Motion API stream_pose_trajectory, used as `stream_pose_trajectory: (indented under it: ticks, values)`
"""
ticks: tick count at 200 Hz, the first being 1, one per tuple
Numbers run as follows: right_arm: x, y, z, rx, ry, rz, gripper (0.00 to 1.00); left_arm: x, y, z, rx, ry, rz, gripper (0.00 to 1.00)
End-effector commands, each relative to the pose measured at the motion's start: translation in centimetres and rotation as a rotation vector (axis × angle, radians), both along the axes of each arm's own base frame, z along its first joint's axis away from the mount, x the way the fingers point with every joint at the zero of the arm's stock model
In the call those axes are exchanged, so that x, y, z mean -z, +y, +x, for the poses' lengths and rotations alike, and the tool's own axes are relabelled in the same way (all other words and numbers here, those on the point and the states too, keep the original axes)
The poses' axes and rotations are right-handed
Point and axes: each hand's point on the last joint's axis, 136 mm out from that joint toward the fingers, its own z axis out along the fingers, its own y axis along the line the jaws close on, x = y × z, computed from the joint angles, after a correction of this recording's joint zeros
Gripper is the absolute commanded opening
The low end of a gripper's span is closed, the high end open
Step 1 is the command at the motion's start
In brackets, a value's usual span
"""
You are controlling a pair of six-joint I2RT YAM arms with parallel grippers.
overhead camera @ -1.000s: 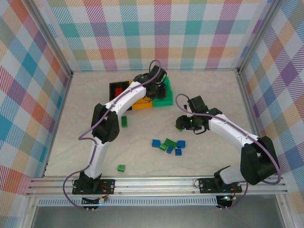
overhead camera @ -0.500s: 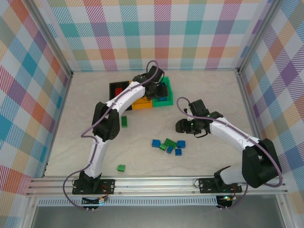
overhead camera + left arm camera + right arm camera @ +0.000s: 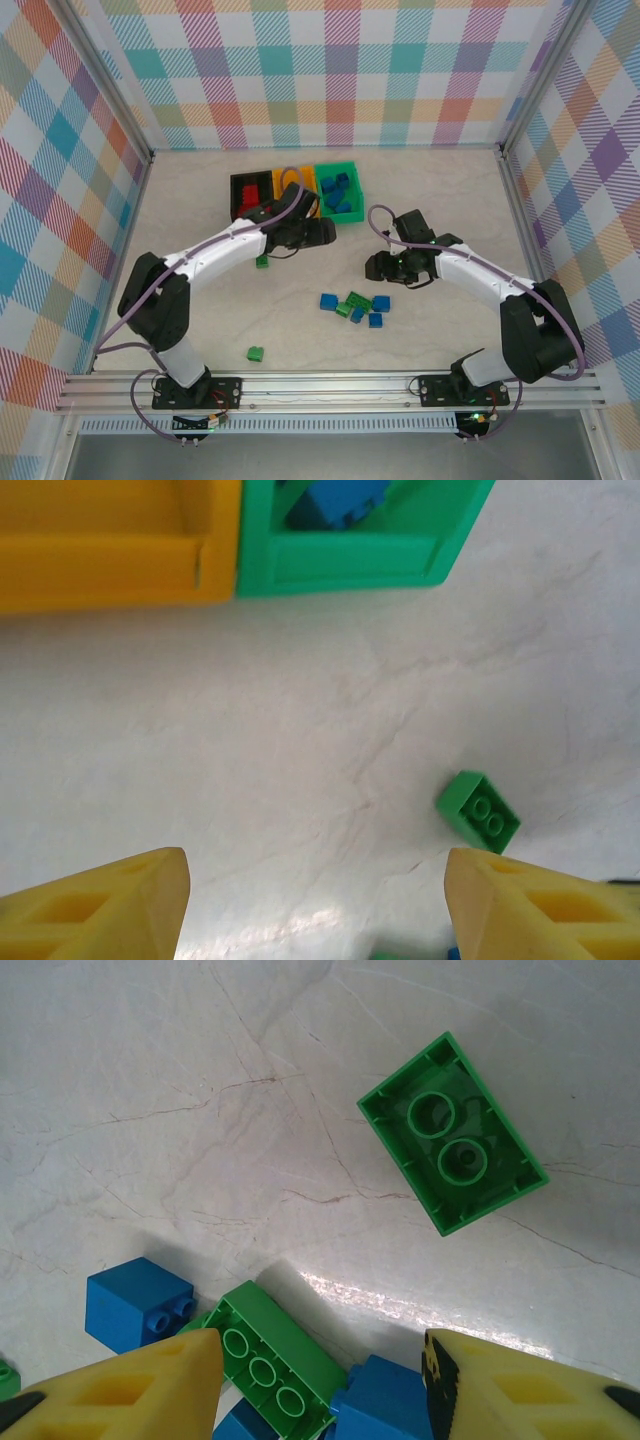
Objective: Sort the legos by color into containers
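Over on the left of the bench (image 3: 180,220), a lone green lego (image 3: 256,353) sits near the front edge. Another green lego (image 3: 262,262) lies further back, just beside the left arm (image 3: 220,245).

Along the back are the three bins in a row, side by side. The black bin (image 3: 236,195) has red legos (image 3: 253,190) in it. The orange bin (image 3: 310,195) is in the middle, with a cable crossing it, so its contents can't be made out. The green bin (image 3: 340,214) holds blue legos (image 3: 335,190).

The left arm stretches across in front of the bins and its jaws are released. In the left wrist view the two yellow fingers (image 3: 100,910) stand wide apart over bare bench with nothing between them. That view also catches the front walls of the orange and green bins up top, plus a stray green lego (image 3: 478,811) lying off to the right on its own.

Moving right, a little pile of blue and green legos (image 3: 355,305) sits mid-bench. The right arm (image 3: 480,280) reaches in from the right side, its jaws hovering just behind that pile. They're parted too and grip nothing. The right wrist view shows its fingers (image 3: 130,1390) spread above a long green lego (image 3: 275,1360) and a blue lego (image 3: 135,1302) lying flat on the bench. An upside-down green lego (image 3: 452,1147) rests a bit apart from them.
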Motion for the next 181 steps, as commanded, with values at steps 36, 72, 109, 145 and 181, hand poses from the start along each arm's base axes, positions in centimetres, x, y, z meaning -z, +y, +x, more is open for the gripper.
stream_pose_trajectory:
  ticks: [36,72,109,145,181]
  values:
    - [0.9,-0.4,-1.2,0.012,0.038,-0.017,0.56,1.2,0.0,-5.0,0.030,-0.004,-0.013,0.68]
    - [1.5,-1.2,-2.2,0.012,0.062,-0.045,0.56,3.0,-0.2,-7.3,0.063,0.008,0.024,0.67]
    - [1.7,-1.9,-3.3,0.018,0.079,-0.066,0.56,4.1,-0.8,-8.4,0.071,0.013,0.019,0.67]
    - [2.2,-2.4,-4.3,0.022,0.103,-0.079,0.56,3.8,-2.2,-8.2,0.085,-0.013,-0.012,0.67]
    - [2.5,-2.3,-5.1,0.017,0.125,-0.080,0.57,4.1,-2.8,-8.2,0.098,-0.012,-0.006,0.67]
